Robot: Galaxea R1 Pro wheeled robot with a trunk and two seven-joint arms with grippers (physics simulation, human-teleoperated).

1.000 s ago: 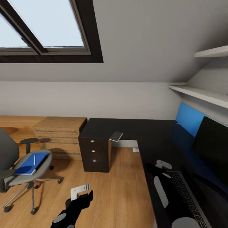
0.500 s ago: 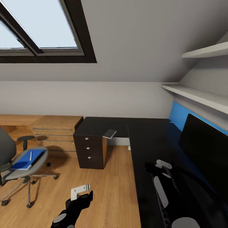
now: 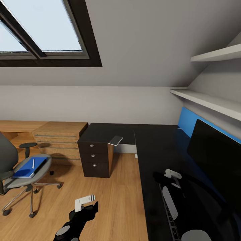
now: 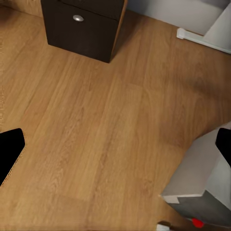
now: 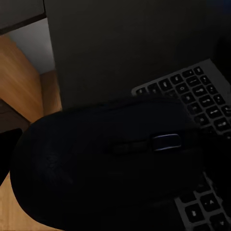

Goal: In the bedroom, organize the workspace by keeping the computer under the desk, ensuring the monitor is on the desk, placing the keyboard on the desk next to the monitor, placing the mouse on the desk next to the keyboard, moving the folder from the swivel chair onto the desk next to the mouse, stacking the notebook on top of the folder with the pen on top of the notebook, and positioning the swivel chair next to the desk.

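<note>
The swivel chair (image 3: 18, 183) stands on the floor at the left, apart from the black desk (image 3: 157, 144). A blue folder (image 3: 28, 168) lies on its seat with a white pen (image 3: 33, 163) on top; I cannot tell a separate notebook from it. The black monitor (image 3: 217, 160) stands on the desk at the right, with the keyboard (image 3: 172, 227) in front of it. My right gripper (image 3: 157, 176) hovers over the desk, shut on the black mouse (image 5: 106, 159) just above the keyboard (image 5: 202, 91). My left gripper (image 3: 93, 206) hangs open over the floor.
A dark drawer unit (image 3: 95, 157) stands under the desk's left end, and a wooden chest (image 3: 60, 140) is to the left of it. A grey slab (image 3: 115, 140) sticks out at the desk's edge. A grey box (image 4: 207, 187) sits on the floor below my left gripper. Shelves (image 3: 207, 100) run above the monitor.
The camera has swung, so the chair and desk sit further left in the picture than a second ago. Both arms hold the same pose, and the mouse stays in my right gripper.
</note>
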